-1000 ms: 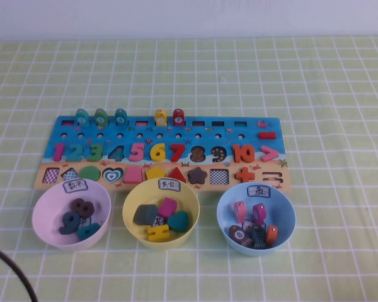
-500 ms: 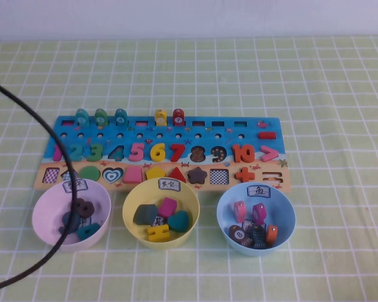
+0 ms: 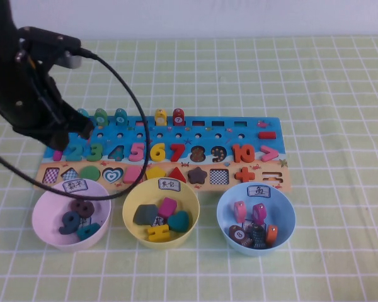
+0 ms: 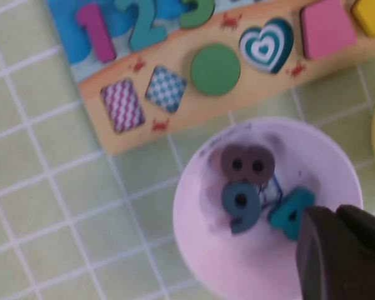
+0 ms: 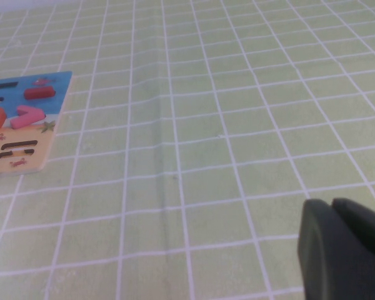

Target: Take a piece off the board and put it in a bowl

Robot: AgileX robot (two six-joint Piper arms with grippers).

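Hovering left claw (image 3: 82, 129): closed, empty, above far-left end of long blue-and-tan wooden puzzle board (image 3: 252, 129).
Bright green wooden numeral "3" (image 3: 95, 151): seated in board.
Pale pink-lilac round plastic bowl (image 3: 44, 204): near-left, just short of board's edge.
Right claw (image 5: 347, 250): closed, empty, over green checked table (image 5: 237, 94), right of board.

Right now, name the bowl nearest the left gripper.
The pink-lilac bowl, at the robot's left end of the row; the left gripper hangs above the board just behind it.
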